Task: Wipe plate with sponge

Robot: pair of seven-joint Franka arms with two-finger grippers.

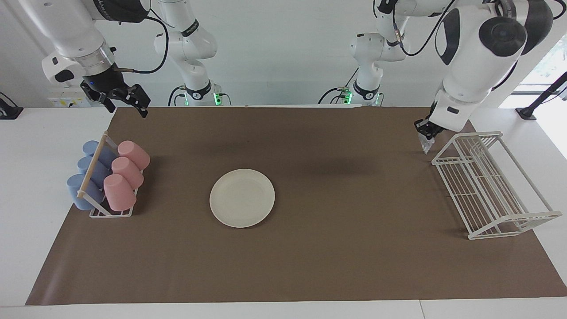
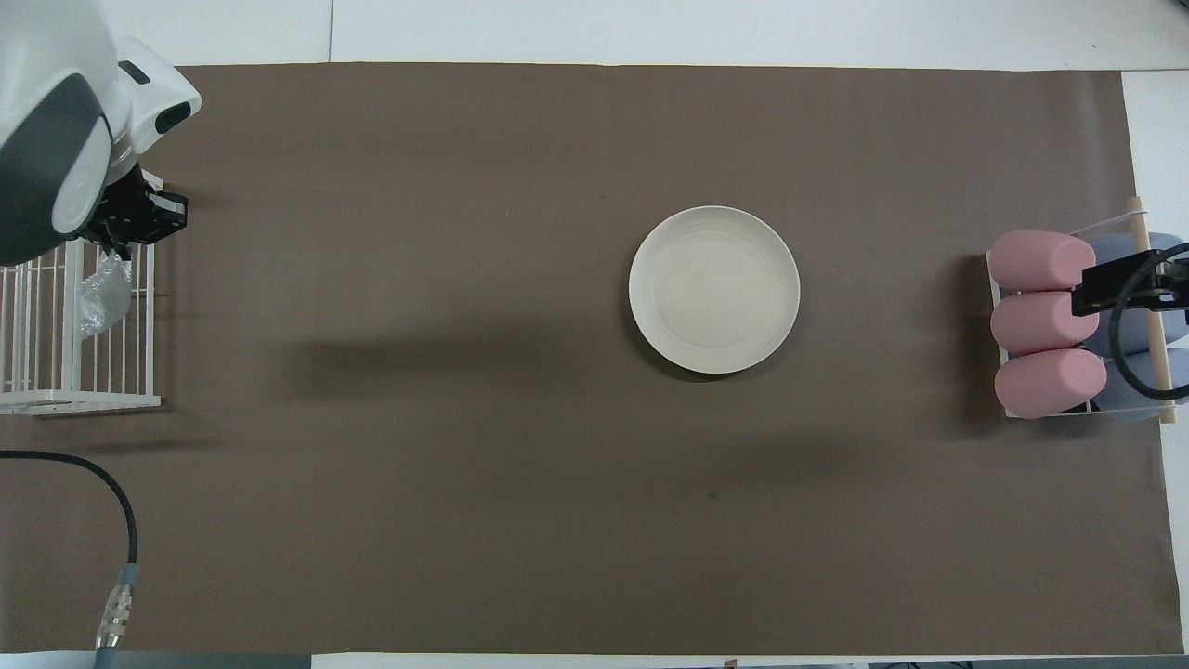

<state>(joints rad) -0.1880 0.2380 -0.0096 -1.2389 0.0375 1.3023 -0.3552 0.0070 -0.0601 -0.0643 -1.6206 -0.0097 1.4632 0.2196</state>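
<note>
right gripper [image 1: 125, 101] waits, fingers spread, over my cup-rack corner | left gripper [image 1: 427, 133] pinching sponge [image 1: 426, 144] aloft by wire rack [image 1: 491, 181] at left arm's end | plate [image 1: 242, 197] mid-bench | risk: limp sponge slips out if I swing fast

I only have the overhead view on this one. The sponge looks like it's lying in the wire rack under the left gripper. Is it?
Observer: No. In the facing view the sponge dangles from the left gripper, up in the air and out of the wire rack.
Operator: And the right gripper, is it touching the cups?
Observer: No. The right gripper hangs high in the air, fingers open, with a clear gap down to the cups.
</note>
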